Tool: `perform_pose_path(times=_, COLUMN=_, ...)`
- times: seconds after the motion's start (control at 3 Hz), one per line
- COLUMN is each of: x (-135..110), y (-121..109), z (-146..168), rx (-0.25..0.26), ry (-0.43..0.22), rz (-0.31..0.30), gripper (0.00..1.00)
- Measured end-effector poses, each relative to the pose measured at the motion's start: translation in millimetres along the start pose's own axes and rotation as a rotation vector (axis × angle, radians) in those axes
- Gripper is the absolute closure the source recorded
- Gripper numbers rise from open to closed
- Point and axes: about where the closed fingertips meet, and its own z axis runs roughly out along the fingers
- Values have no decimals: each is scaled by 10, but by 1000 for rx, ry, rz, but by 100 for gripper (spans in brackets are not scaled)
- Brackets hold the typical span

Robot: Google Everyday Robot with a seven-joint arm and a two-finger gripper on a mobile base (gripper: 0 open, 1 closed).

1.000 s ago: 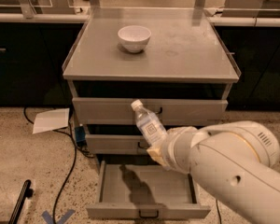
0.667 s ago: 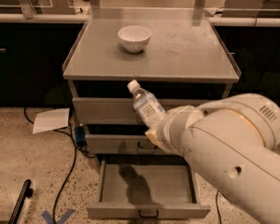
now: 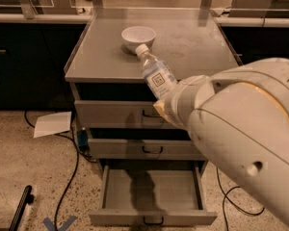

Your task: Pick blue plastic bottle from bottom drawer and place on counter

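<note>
The bottle [image 3: 157, 76] is out of the open bottom drawer [image 3: 173, 192] and hangs tilted at the desk's [image 3: 195, 47] front edge, its cap near the bowl [image 3: 138, 36]. The jaws, just below that edge and mostly hidden by the arm [image 3: 245, 129], clamp its base. Setting it down and letting go are left.

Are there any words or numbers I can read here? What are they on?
No text here can be read.
Pale label on the small clear plastic bottle, held up by the gripper in front of the grey metal cabinet: a dark square mark, too blurred to read.
White paper sheet on the floor: no writing shows.
Blue tape mark on the floor: no letters.
</note>
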Motion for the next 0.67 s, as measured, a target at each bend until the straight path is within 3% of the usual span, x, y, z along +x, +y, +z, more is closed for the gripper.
perform_pose_path(times=0.33, x=-258, y=-252, z=93, rx=-17, ry=-27, rz=38, gripper=100)
perform_pose_path(times=0.67, x=-517, y=-315, z=130, rx=-112, ry=-53, rz=53, gripper=100)
